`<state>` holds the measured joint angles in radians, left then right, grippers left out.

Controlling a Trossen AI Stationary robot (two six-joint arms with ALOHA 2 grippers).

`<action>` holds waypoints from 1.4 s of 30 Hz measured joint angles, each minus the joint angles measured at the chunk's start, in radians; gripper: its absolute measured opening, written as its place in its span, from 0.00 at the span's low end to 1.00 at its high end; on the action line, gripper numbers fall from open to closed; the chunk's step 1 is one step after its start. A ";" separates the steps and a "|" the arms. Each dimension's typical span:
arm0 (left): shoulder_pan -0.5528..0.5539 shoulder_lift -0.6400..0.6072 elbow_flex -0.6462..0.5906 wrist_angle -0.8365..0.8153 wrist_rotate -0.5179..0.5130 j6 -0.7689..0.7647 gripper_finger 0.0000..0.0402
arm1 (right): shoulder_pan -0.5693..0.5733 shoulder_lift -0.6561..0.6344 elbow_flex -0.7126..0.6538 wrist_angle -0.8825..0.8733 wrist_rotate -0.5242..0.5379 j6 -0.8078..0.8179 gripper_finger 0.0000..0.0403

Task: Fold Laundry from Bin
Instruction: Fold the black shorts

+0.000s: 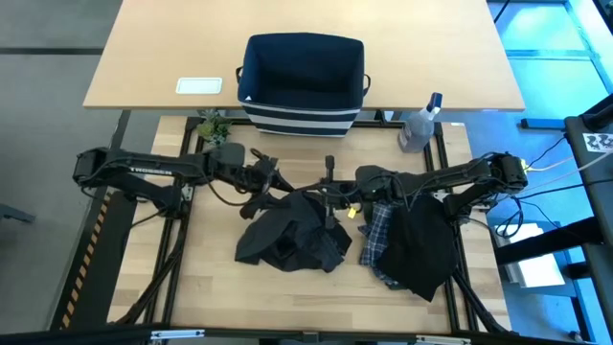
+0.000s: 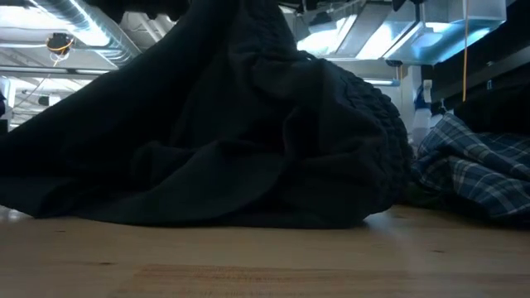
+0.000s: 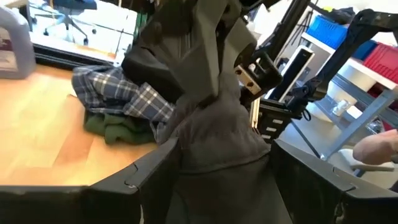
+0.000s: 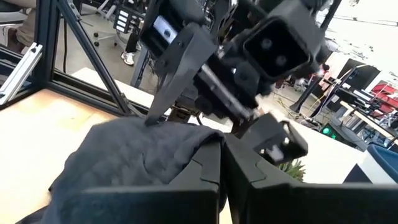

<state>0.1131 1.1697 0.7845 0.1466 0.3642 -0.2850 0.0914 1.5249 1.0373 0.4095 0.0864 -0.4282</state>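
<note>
Just in front of the boxy navy-blue fabric bin with white stripes [image 1: 304,84], on the pale wooden tabletop [image 1: 206,287], lies the laundry. A crumpled black cloth garment [image 1: 287,235] hangs from the right gripper, its lower part on the tabletop, and beside it, on the side away from the left arm, a second dark garment [image 1: 419,244] drapes over a blue-and-white plaid shirt [image 1: 376,233]. In the left wrist view a bit of dark olive-green cloth [image 3: 118,129] shows under the plaid. The bin looks empty from above.

All of this is soft and light; it will sag, stretch and slide on the smooth wood rather than hold any shape. I judge an edge, hem or corner a better hold than the bunched middle, where layers would come up together.

The left gripper [image 3: 217,168] is at the raised black garment with its jaws spread wide; dark cloth lies between them, but nothing is pinched. The right gripper [image 4: 221,177] holds the black garment up, jaws pressed fully together, with black cloth right at their tips; the fabric is caught there.

The two arms nearly meet at the raised garment, so they crowd each other. A clear spray bottle [image 1: 420,125] and a small green plant [image 1: 215,126] flank the bin, clear of the cloth.
</note>
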 joint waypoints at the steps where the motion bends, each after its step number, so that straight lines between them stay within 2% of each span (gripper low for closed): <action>1: 0.000 0.012 0.000 0.010 0.007 -0.001 0.61 | 0.000 0.000 0.000 0.000 0.000 0.000 0.01; 5: 0.000 0.056 -0.001 0.050 0.016 -0.012 0.61 | 0.000 0.000 0.009 0.004 0.000 0.000 0.01; 14: 0.000 0.062 -0.001 0.080 0.014 -0.023 0.61 | 0.000 0.000 0.010 -0.004 0.001 0.000 0.01; 17: 0.000 0.062 -0.001 0.079 -0.003 -0.007 0.58 | 0.000 0.000 0.010 -0.006 0.001 0.000 0.01; 21: 0.000 0.062 -0.001 0.078 -0.027 0.049 0.44 | 0.000 0.000 0.011 -0.006 -0.001 0.000 0.01; 28: 0.000 0.062 -0.002 0.099 0.022 0.176 0.05 | 0.000 0.000 0.012 0.010 -0.018 0.000 0.01; 31: 0.000 0.061 -0.002 0.100 0.042 0.194 0.03 | 0.000 -0.005 0.012 0.012 -0.018 -0.009 0.02; 35: 0.000 0.017 -0.002 0.077 0.072 0.231 0.02 | 0.000 -0.061 0.012 -0.032 -0.016 -0.022 0.14; 42: 0.000 -0.187 -0.002 -0.144 0.056 0.413 0.01 | 0.001 -0.189 0.012 -0.268 0.038 0.098 0.44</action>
<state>0.1131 0.9826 0.7830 0.0026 0.4199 0.1283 0.0925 1.3356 1.0492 0.1414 0.1242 -0.3304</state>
